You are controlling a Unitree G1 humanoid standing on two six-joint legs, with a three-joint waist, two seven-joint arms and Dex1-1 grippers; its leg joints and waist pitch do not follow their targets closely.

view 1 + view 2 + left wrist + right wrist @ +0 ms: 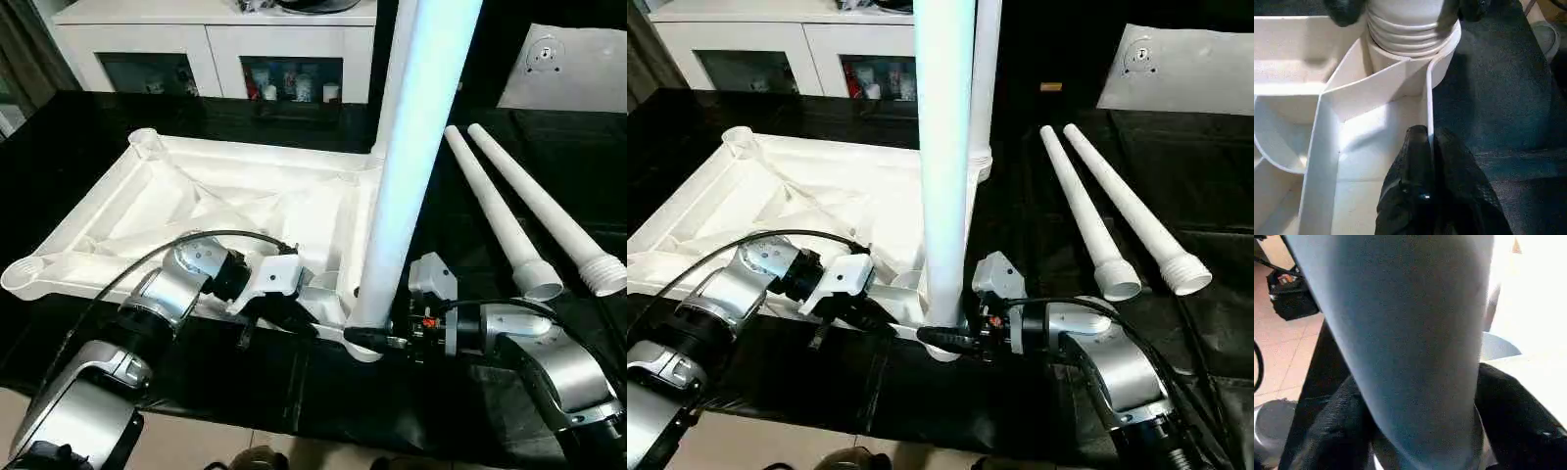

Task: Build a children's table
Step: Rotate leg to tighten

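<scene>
— Why pinch the white ribbed plastic tabletop [245,206]?
— My left gripper [1422,147] clamps its rim to steady it. My right gripper [377,338] hugs the tall white tube leg [407,166], at five o'clock corner.

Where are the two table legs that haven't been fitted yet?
In the left eye view the two loose legs lie side by side on the dark surface at the robot's right, beside the upturned tabletop, beyond the right tool.

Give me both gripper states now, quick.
Left gripper: shut, pinching the tabletop rim.
Right gripper: fingers around the upright leg at its base; firm grip cannot be told.
</scene>
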